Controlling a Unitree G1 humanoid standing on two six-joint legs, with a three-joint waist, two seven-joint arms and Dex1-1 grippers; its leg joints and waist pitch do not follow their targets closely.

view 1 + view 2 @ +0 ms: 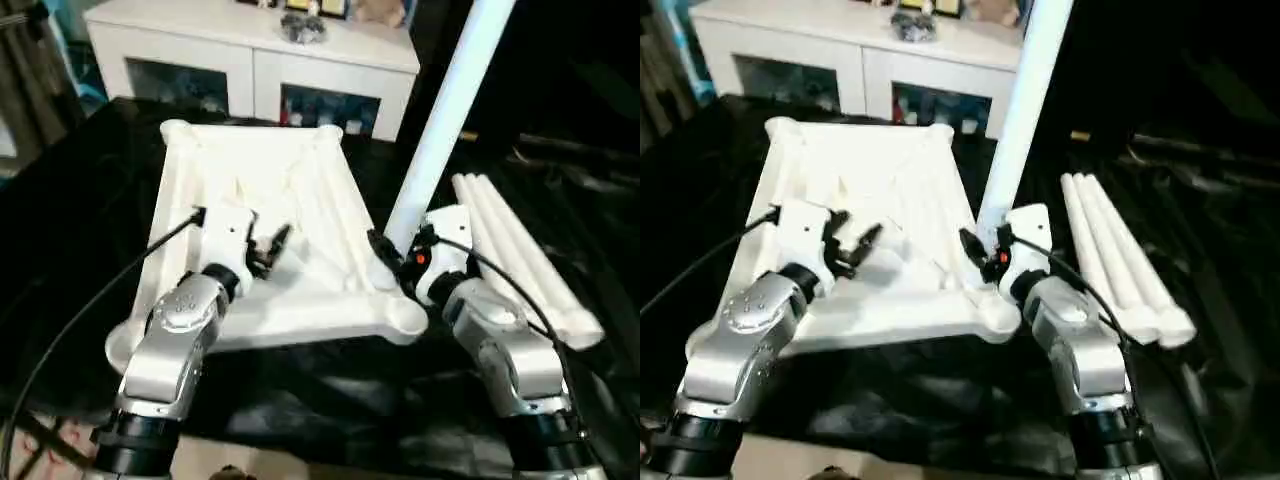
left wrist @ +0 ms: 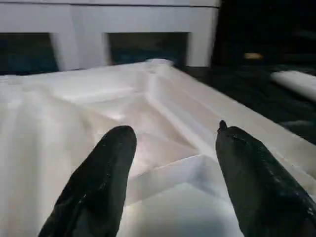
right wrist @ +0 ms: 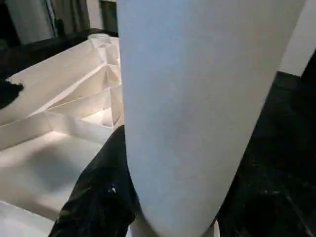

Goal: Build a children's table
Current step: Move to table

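The children's table top lies upside down on the black cloth, ribbed underside up, with rounded corner sockets. One long white leg stands nearly upright, tilted right, with its base at the near right corner socket. My right gripper is shut on this leg near its base; in the right wrist view the leg fills the space beside one black finger. My left gripper hovers open over the middle of the underside, its two black fingers apart with nothing between them.
Three more white legs lie side by side on the black cloth to the right of the top. A white cabinet with glass-fronted compartments stands behind the table top, small objects on it. Black cables run from both wrists.
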